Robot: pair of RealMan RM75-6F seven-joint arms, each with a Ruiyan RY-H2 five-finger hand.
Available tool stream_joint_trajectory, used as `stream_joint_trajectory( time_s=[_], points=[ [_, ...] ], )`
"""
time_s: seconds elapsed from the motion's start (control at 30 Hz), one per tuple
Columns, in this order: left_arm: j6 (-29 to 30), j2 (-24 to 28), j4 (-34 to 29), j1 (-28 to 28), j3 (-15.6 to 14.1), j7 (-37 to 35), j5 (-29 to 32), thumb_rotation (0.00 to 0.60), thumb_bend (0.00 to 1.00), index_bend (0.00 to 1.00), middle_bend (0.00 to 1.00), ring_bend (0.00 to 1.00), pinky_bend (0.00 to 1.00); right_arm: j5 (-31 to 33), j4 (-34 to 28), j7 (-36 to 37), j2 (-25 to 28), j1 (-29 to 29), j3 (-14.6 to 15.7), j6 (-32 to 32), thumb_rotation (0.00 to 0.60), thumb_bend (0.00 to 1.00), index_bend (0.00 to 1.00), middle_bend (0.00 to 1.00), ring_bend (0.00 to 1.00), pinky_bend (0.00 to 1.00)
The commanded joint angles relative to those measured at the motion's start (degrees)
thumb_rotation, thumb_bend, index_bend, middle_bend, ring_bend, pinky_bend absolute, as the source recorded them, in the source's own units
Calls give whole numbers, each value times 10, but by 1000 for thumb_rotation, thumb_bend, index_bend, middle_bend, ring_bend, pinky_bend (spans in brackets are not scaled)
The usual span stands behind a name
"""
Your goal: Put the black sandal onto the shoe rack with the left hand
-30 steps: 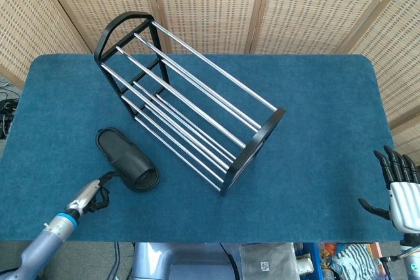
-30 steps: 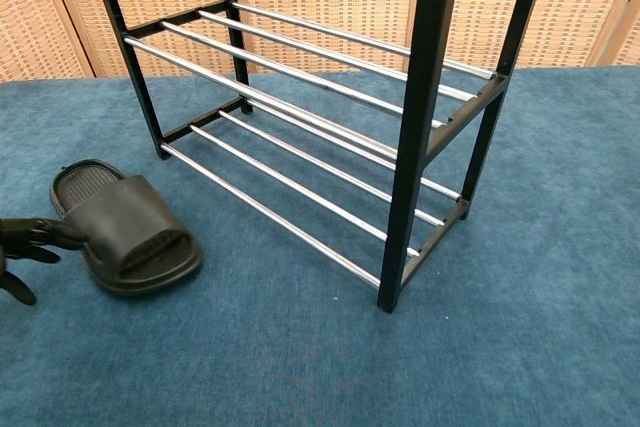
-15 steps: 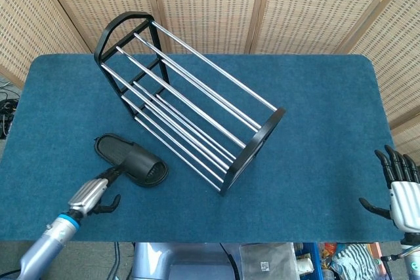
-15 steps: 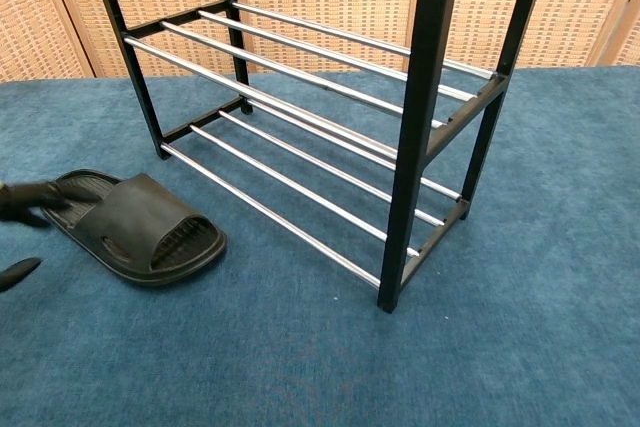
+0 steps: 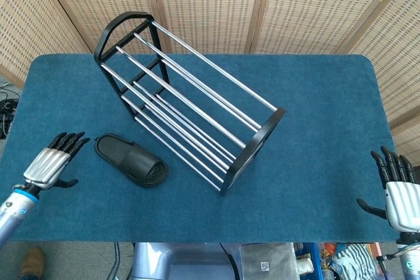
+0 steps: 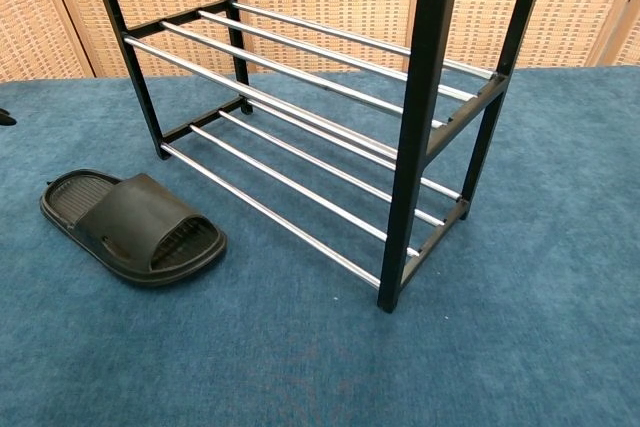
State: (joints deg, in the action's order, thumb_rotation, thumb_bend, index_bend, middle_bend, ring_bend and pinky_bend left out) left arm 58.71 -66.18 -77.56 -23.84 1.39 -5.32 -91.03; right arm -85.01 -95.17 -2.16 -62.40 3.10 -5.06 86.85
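Left robot hand point(image 5: 54, 164) beside black sandal point(image 5: 130, 160), head view only.

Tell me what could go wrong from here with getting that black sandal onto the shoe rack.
1. The left hand is open and apart from the black sandal, which lies flat on the blue table; fingers may push it along rather than get under it.
2. The shoe rack has only thin rails with gaps, so the sandal could tip or slip through.
3. The rack stands close by; a lift could knock its nearest lower rail.
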Motion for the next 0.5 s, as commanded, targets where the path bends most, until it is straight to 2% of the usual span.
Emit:
stream_joint_trajectory(
  time_s=[0.03,0.2,0.3,0.5],
  points=[
    [-20,-46,78,-42,0,-14,-32,600,189,0,0,0,0,6,2,-7,-4,2,-2,-5,600,0,0,0,0,0],
    [-67,-69,111,-76,-1,15,-27,600,190,0,0,0,0,19,5,-17,-9,6,-5,-15,600,0,0,0,0,0],
    [-111,-77,111,-99,-1,43,-13,600,191,0,0,0,0,26,7,-22,-11,8,-7,-19,600,0,0,0,0,0],
    [-154,-89,115,-122,4,83,12,600,192,0,0,0,0,37,9,-23,-12,8,-12,-21,600,0,0,0,0,0]
  ],
)
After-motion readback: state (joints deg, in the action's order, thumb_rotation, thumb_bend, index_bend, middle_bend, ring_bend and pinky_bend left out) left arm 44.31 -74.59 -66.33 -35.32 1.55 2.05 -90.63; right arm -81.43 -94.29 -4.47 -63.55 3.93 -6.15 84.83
